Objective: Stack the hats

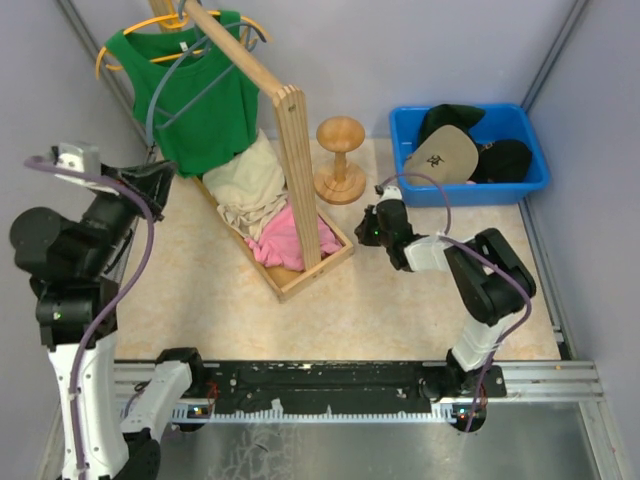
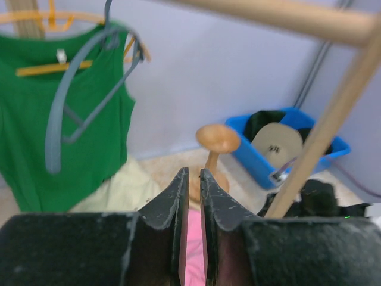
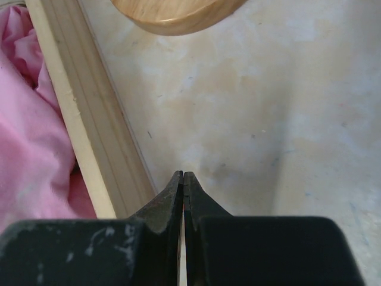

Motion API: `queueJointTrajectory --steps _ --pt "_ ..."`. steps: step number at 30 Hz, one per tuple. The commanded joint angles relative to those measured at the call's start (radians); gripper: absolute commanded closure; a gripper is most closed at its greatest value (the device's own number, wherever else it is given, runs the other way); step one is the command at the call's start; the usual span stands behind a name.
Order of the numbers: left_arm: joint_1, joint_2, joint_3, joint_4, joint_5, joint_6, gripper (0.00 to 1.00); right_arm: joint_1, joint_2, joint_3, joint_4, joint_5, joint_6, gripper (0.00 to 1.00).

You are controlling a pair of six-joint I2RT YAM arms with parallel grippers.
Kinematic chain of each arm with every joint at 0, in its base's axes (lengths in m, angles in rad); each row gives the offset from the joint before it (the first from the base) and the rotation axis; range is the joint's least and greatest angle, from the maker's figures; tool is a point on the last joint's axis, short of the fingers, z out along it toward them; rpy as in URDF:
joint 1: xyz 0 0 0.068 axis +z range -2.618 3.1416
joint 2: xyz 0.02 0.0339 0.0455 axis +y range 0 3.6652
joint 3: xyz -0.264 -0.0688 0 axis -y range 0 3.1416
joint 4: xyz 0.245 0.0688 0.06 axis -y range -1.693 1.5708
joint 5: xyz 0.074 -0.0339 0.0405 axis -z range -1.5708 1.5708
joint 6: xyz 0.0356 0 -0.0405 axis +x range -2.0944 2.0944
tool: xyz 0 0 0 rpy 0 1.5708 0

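Three hats lie in a blue bin (image 1: 400, 130) at the back right: a tan cap (image 1: 440, 155) in front, a dark green one (image 1: 450, 115) behind it and a black one (image 1: 503, 158) to its right. The left wrist view shows the tan cap (image 2: 277, 143) and the green cap (image 2: 265, 119) far off. My left gripper (image 1: 150, 183) is raised at the left beside the green top, its jaws a narrow slit apart with nothing between them (image 2: 191, 171). My right gripper (image 1: 372, 228) is low over the table in front of the bin, shut and empty (image 3: 183, 174).
A wooden mushroom-shaped stand (image 1: 340, 160) rises left of the bin. A wooden clothes rack (image 1: 295, 170) carries a green sleeveless top (image 1: 200, 100) on hangers. Its base tray (image 3: 89, 119) holds cream cloth (image 1: 250, 185) and pink cloth (image 1: 285, 240). Grey walls close in on both sides.
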Motion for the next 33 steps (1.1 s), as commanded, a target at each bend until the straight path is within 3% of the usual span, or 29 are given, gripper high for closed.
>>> queueJointTrajectory --steps 1,7,11,21,33 --pt "-0.005 0.036 0.17 -0.039 0.106 -0.061 0.82 0.063 0.063 0.091 0.028 -0.027 0.048 1.0" --pt "-0.004 0.171 0.483 -0.142 0.184 -0.107 0.81 0.143 0.101 0.135 -0.024 -0.037 0.067 1.0" --pt "-0.005 0.22 0.586 -0.12 0.222 -0.169 0.8 0.239 0.119 0.167 -0.073 -0.039 0.074 1.0" --pt "-0.004 0.242 0.559 0.164 0.428 -0.422 0.82 0.469 0.291 0.351 -0.107 -0.093 0.141 1.0" --pt "-0.005 0.191 0.507 0.241 0.473 -0.403 0.82 0.488 0.487 0.626 -0.159 -0.133 0.194 1.0"
